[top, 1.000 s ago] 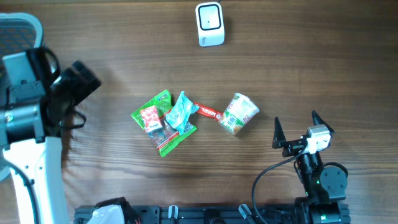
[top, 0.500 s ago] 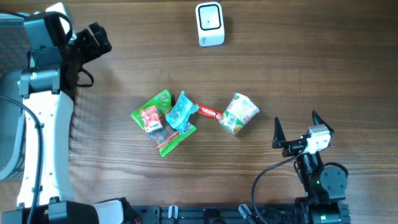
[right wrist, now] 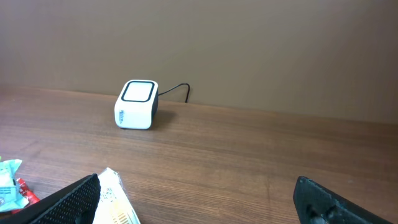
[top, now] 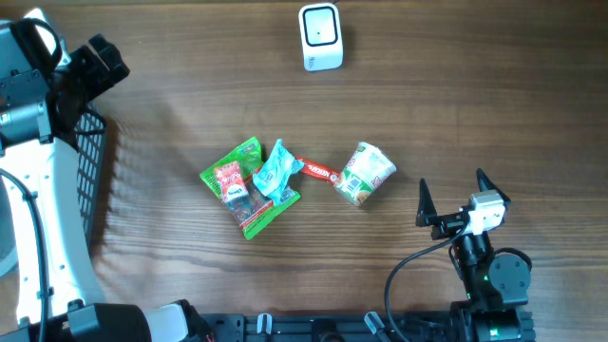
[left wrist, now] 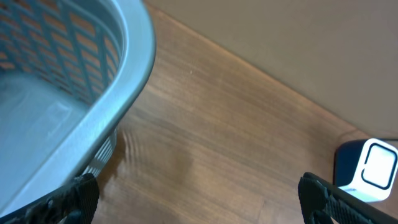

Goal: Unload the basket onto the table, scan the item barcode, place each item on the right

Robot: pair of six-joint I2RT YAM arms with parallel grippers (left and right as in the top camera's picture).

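Note:
Several items lie in a cluster mid-table: a green packet, a light-blue packet, a red bar and a tipped-over cup. The cup's white edge shows beside my right gripper's left finger. The white scanner stands at the far edge, also visible in both wrist views. My left gripper hangs open and empty at the far left, well away from the items. My right gripper is open and empty, just right of the cup.
A grey-blue mesh basket sits at the table's left edge, directly under the left arm. The scanner's black cable runs off behind it. Bare wood lies between the items and the scanner.
The left arm has moved further toward the far left corner, over the basket. The right arm and the items have not moved.

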